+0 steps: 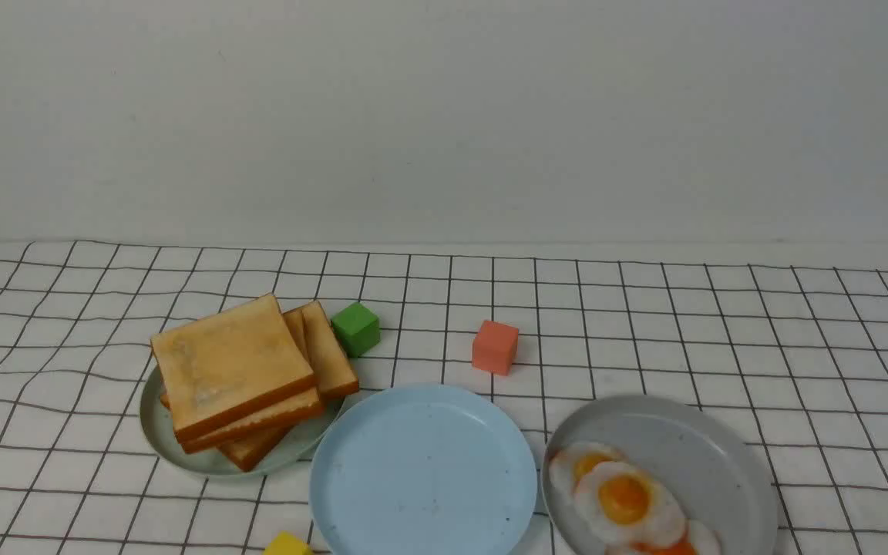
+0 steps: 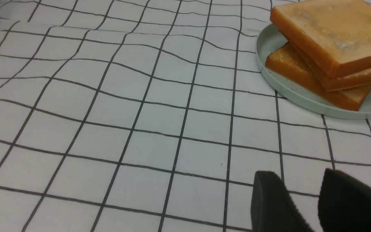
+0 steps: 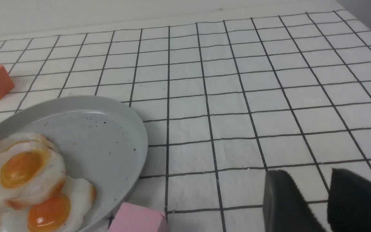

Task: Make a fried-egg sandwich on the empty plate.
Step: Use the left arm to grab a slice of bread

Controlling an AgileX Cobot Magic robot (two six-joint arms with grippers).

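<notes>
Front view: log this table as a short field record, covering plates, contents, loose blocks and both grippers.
light-blue plate: empty, in the middle
pale green plate: to its left, holds stacked toast slices
grey plate: to its right, holds overlapping fried eggs
blocks: green block beside the toast; orange block behind the light-blue plate; yellow block at the near edge; pink block by the grey plate
left gripper: open, holding nothing
right gripper: open, holding nothing
sandwich: not started

Front overview — 2 low wrist close-ups
</notes>
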